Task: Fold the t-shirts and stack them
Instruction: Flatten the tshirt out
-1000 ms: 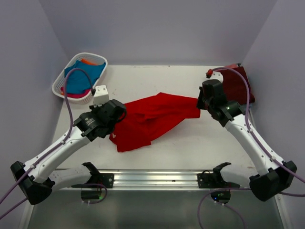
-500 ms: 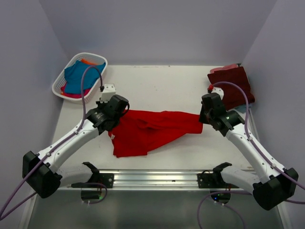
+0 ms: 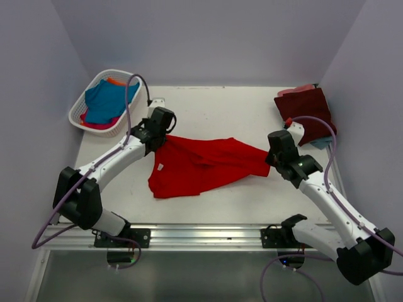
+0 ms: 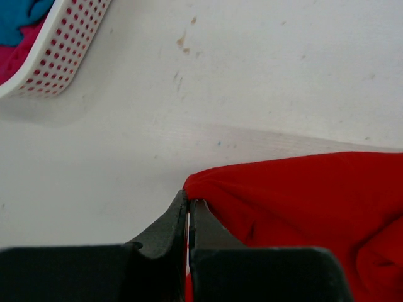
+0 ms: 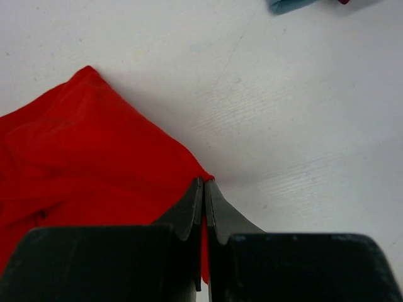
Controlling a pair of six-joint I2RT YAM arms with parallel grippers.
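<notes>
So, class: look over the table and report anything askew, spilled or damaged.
Nothing spilled or damaged. The red t-shirt lies rumpled and lopsided, pinched at opposite ends by the left gripper and right gripper. Faint brown marks stain the table.

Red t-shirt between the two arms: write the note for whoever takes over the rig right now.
Left gripper: shut on the left corner of the large bright red cloth t-shirt.
Right gripper: shut on its right corner.
The shirt is spread between them on the white table, rumpled and unfolded.
Done: a dark maroon t-shirt lies folded at the far right, a pale blue cloth showing beside it.
Left: fold and stack the red one, then the teal blue t-shirt, pink cloth and orange cloth in the white plastic lattice basket.
</notes>
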